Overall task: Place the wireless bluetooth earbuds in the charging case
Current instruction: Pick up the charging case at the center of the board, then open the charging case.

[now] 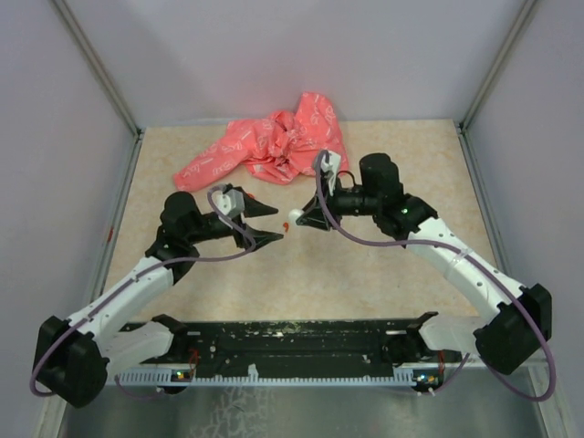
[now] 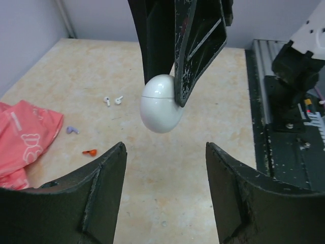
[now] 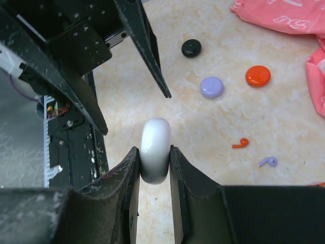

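Right claw [image 3: 155, 152] pinches a glossy white pebble-shaped case [image 3: 155, 134] edgewise by its broad faces, held clear of the speckled worktop [image 3: 213, 127]. We judge this presents it to the left claw [image 2: 165, 152], whose jaws stand wide and empty opposite. Our smooth red-orange charging case [image 3: 258, 75] lies flat toward the far edge, near the crumpled pink cloth [image 3: 274, 15]. One tiny red earbud [image 3: 240, 144] rests apart from it.

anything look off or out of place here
The white case pinched in the right gripper looks shut, so no bud can go in. Earbuds lie loose on the table: white pair, orange bud, lavender bud. The pink cloth sits crumpled at the back.
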`<state>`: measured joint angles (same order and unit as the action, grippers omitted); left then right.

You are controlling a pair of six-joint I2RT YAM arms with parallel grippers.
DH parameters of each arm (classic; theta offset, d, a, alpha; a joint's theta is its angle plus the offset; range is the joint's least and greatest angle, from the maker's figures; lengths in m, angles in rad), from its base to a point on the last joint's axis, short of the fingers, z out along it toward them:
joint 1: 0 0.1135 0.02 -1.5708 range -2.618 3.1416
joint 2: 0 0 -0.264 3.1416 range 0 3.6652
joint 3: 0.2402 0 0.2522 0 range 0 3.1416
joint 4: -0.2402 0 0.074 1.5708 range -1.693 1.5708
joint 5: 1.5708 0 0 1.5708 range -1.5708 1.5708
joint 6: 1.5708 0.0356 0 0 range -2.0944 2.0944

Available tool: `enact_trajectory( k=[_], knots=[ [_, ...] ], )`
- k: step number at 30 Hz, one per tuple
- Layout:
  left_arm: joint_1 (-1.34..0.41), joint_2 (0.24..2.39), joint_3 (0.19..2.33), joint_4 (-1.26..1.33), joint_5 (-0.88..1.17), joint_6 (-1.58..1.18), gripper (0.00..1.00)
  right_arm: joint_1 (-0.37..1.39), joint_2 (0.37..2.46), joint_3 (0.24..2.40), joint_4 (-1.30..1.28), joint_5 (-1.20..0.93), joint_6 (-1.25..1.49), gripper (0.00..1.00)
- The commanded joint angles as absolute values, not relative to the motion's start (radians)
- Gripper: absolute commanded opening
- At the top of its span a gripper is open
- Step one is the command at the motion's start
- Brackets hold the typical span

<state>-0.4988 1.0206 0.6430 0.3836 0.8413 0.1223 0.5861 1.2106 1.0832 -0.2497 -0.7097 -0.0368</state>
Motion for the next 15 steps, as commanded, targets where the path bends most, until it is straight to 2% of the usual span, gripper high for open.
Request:
enact_trajectory(
  k=[1,9,15],
  knots=[
    [-0.468,1.06,0.658,0.567,1.042,-0.075,0.67,0.585,1.175,1.136,-0.251,-0.845,-0.159,0.07],
    [-0.465,1.134,0.68,0.608,1.086,-0.181,0.6,0.594,1.179,1.123,-0.183,-0.94,-0.189,0.08],
    [-0.466,1.153,0.682,0.626,1.107,-0.217,0.56,0.634,1.213,1.158,-0.238,-0.908,-0.255,0.07]
  ],
)
